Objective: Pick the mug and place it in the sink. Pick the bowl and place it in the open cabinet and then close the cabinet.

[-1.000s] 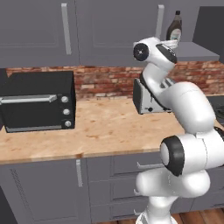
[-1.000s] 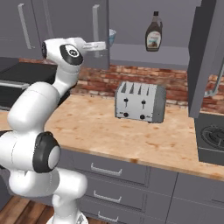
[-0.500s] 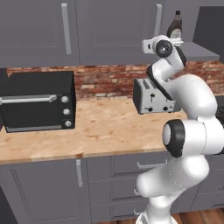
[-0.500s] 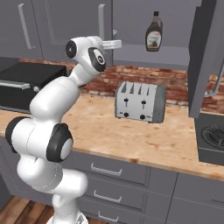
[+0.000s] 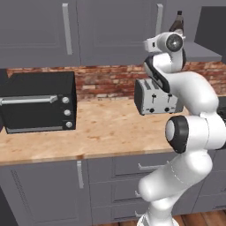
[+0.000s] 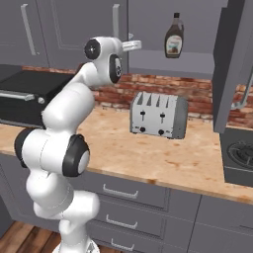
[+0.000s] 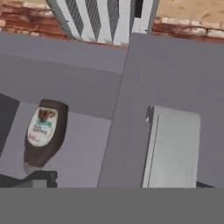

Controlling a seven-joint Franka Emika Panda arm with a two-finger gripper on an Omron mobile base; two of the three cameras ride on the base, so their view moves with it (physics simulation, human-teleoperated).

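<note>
The cabinet (image 6: 170,63) is the grey upper wall unit. Its compartment stands open, with the door (image 6: 231,54) swung out to the right. A brown syrup bottle (image 6: 174,36) stands on its shelf. My arm is raised, and the hand (image 6: 131,46) sits level with the shelf, just left of the opening. In the hand view, which is upside down, my gripper (image 7: 121,183) is open with nothing between its tips. It faces the shelf, with the bottle (image 7: 43,134) to its right. The mug and the sink are out of view, and the bowl is almost hidden in the cabinet.
A silver toaster (image 6: 158,114) stands on the wooden counter (image 6: 148,158) under the open cabinet. A black toaster oven (image 5: 37,102) sits at the counter's left. A stove (image 6: 240,154) is at the right edge. Closed upper doors with bar handles (image 5: 66,22) line the wall.
The raised wrist has swung to the right along the upper cabinets, toward the open compartment. The base and the things on the counter have not moved.
</note>
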